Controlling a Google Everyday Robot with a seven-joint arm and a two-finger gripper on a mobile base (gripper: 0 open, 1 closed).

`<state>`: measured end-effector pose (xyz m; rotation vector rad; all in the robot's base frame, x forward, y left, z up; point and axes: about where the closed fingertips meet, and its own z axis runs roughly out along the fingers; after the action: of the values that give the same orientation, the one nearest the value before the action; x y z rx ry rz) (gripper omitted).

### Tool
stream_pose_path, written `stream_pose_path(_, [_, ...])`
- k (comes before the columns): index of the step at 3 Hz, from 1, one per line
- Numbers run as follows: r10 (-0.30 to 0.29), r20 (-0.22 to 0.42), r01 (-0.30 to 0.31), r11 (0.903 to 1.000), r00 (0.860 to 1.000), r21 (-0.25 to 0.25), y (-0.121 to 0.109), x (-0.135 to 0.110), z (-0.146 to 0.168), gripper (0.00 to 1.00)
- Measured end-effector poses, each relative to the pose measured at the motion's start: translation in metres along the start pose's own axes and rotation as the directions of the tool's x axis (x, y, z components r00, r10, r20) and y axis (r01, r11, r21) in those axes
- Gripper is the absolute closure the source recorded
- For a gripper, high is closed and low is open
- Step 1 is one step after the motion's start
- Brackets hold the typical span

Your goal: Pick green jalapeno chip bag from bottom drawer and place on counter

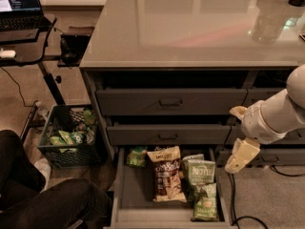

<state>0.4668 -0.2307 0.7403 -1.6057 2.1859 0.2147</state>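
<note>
Presently my gripper [242,155] hangs just right of the drawer [119,190], fully open. The jalapeno bag [206,204] lies front-right against the Kettle bag [200,171]; a sloppy descent could grab that instead.

gripper [234,165] right of bottom drawer [117,190], arm [281,116] cut by right edge | drawer front cropped at bottom

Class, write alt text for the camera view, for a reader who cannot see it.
The gripper hangs just right of the open bottom drawer, outside it and touching no bag. Inside lie a tall brown bag, a green Kettle bag and, at the front right, the green jalapeno chip bag. The glossy grey counter spans the top.
</note>
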Motion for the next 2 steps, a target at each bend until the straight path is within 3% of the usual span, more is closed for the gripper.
stream_pose_path(1, [0.011,0.02,-0.011,0.9999,1.0,0.001,0.003,0.002,0.005,0.0])
stream_pose_path(2, [0.058,0.088,-0.058,0.9983,0.994,-0.003,0.009,0.02,0.039,0.0])
